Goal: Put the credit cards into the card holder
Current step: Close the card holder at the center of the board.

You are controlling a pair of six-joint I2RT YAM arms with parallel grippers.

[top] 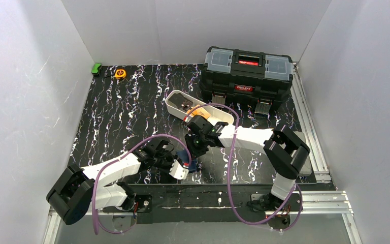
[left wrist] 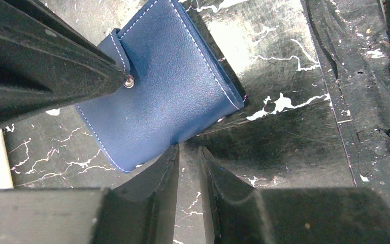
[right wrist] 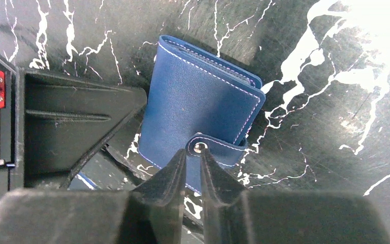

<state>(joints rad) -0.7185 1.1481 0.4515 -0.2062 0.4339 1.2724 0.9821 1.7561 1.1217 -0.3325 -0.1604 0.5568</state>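
**A:** While the right end effector (right wrist: 193,152) sits with its jaws nearly together at the snap tab (right wrist: 216,147), I can't tell whether it pinches the tab or only touches it. Left end effector (left wrist: 189,152): jaws all but closed, nothing between them, one tip against an edge of the card holder (left wrist: 167,86).

**B:** Where's the holder?

**A:** Flat on the bench (right wrist: 310,168), folded over, between the two arms near their fingertips.

**B:** How will it handle?

**A:** My guess is light and soft, with a grained, stitched cover. It will likely flex, and skate on that glossy bench unless it's pinned. Best hold looks like the tab to lift the flap, with the other arm pressing the body down. The credit cards (top: 199,111) should be thin, stiff and slick, best taken by an edge.

**B:** Anything you can't make out?

**A:** One orange-yellow card shows in the white tray (top: 223,113), well apart from the holder and in front of the toolbox (top: 246,71). The dark bits beside it are too small to name. The holder's pockets are hidden, and I can't tell if the snap is fastened. From above, the arms cover most of the holder.
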